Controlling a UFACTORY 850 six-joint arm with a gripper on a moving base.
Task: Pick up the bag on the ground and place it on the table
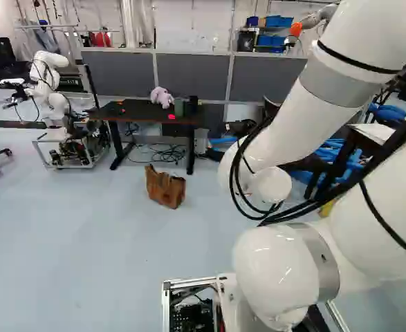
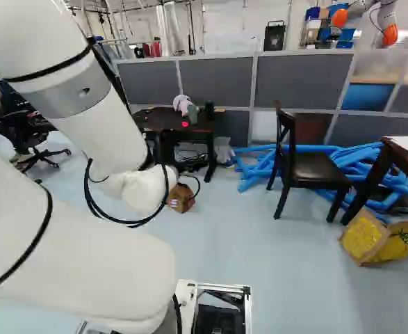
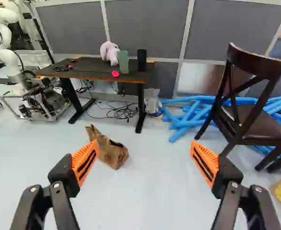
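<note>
From the wrist view I am reading the gripper (image 3: 144,146) as standing wide, its orange pads well apart and nothing sitting between them. The brown bag (image 3: 110,154) is resting on the floor (image 3: 150,191), ahead of the gripper and off to its left, on the near side of the black table (image 3: 90,67) and left of the dark chair (image 3: 243,120). Its top is gaping, with one side poking up at the left in a crumpled flap.

I am taking it for something light and soft, paper or thin leather, probably folding under the pads rather than slipping or breaking, though I am not seeing what is inside, so its weight is staying a guess. For the hold I am favouring that raised flap or the upper rim, one pad inside and one outside; squeezing the whole body is risking a collapse or a tip.

On the table, the pink plush toy (image 3: 110,51) and the green cup (image 3: 123,62) are standing toward the right, so I am judging the left part better for setting down.
</note>
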